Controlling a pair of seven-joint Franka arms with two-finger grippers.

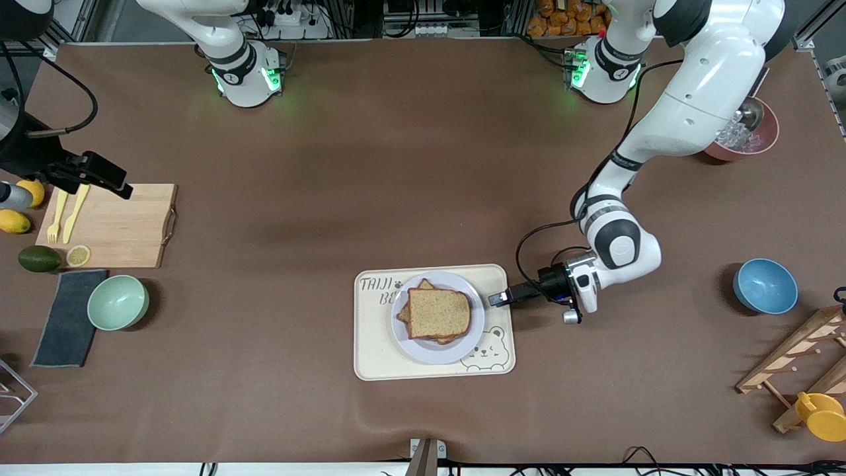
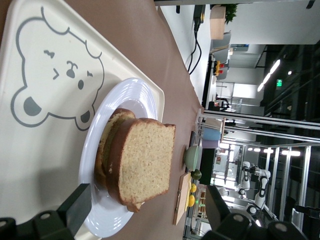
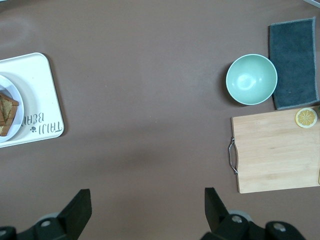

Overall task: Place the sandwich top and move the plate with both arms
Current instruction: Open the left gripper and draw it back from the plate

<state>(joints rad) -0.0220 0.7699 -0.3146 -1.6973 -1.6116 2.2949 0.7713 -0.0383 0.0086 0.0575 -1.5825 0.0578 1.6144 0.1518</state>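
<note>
Front view — sandwich top flat, domed edge toward left arm

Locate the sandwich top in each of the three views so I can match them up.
Front view: the sandwich top lies on the stack on the plate, on the bear tray.
Left wrist view: it fills the middle, crust edge toward the camera.
Right wrist view: only a sliver shows at the picture's edge.
Shared landmark: the bear tray.
</note>
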